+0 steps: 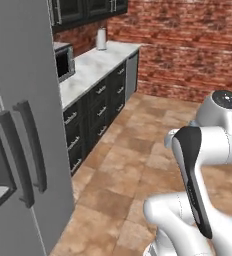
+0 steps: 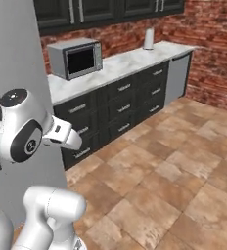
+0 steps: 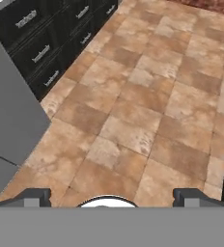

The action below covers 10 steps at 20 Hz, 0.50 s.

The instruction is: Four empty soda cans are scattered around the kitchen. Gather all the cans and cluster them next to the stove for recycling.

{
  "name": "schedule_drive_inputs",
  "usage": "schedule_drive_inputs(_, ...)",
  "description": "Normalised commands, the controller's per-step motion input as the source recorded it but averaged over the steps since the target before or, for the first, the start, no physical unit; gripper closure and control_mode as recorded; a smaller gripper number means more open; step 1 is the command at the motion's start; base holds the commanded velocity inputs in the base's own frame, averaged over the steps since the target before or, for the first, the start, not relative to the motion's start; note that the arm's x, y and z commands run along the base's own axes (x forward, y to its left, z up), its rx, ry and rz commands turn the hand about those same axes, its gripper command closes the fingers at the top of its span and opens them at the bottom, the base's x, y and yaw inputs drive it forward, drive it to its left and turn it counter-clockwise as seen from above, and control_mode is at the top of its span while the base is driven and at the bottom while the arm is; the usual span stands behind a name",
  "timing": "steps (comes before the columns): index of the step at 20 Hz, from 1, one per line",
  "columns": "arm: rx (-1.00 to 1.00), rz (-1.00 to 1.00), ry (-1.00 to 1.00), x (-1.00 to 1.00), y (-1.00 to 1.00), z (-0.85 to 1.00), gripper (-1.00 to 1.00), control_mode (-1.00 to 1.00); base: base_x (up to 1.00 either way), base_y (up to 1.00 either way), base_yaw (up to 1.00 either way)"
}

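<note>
Over the terracotta floor (image 3: 133, 111), our hand (image 3: 109, 195) hangs spread and empty, and we risk clipping the grey fridge (image 1: 18, 125) while driving.

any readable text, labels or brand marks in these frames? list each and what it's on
None readable.
Microwave: grey front and dark door, no legible brand or panel text.
Fridge: plain grey doors with dark handles, no lettering.
Paper-towel roll: plain white.
Robot arm: a small pale mark on the dark joint cap, too small and blurred to read.
</note>
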Motion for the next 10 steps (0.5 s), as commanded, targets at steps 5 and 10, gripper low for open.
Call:
schedule_drive_inputs(5,0.0,0.0,0.0,0.0,0.0,0.0,-1.0,1.0,0.87,-0.09,-0.57)
schedule_drive_inputs(10,0.0,0.0,0.0,0.0,0.0,0.0,-1.0,1.0,0.98,-0.39,-0.47)
